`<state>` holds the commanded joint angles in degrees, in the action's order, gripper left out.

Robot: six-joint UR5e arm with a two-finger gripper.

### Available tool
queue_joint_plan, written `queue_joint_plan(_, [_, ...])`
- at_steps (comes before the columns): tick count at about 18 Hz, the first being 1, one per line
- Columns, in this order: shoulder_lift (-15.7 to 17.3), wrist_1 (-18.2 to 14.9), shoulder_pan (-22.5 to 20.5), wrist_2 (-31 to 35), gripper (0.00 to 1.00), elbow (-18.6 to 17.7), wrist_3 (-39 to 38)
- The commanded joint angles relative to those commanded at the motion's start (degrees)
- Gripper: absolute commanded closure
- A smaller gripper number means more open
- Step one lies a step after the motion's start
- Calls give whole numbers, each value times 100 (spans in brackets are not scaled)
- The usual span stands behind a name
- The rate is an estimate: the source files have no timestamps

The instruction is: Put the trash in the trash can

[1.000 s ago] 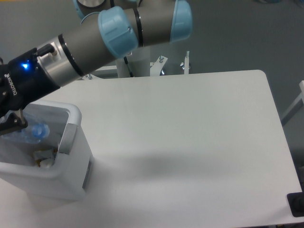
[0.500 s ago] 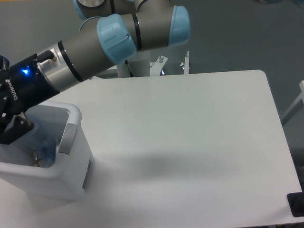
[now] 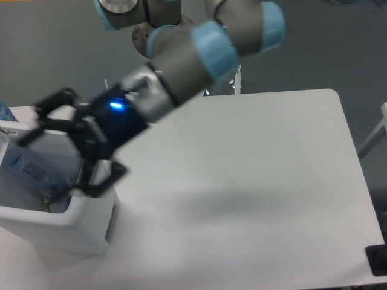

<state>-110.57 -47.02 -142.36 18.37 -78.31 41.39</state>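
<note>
The trash can is a white boxy bin at the table's front left corner, with a grey tab on its right side. The clear water bottle leans inside it, its bluish end near the frame's left edge. A small whitish piece, possibly the wrapper, shows low in the bin, too small to tell for sure. My gripper hovers over the bin's right half, blurred by motion. Its fingers are spread wide, with nothing between them.
The white table stretches right of the bin, its rounded far corner at the upper right. The arm's base and metal brackets stand behind the table's back edge. A black object sits off the front right corner.
The gripper has let go of the bottle, which now rests in the bin. The fingers have opened and the wrist has swung to the right.
</note>
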Motion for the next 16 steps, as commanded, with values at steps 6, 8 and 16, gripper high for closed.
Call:
queue_joint_plan(6, [-395, -18, -678, 525, 0, -35, 606])
queue_joint_plan(8, [-448, -26, -723, 1367, 0, -44, 887])
queue_joint_plan(16, [-466, -53, -793, 4735, 0, -352, 1750])
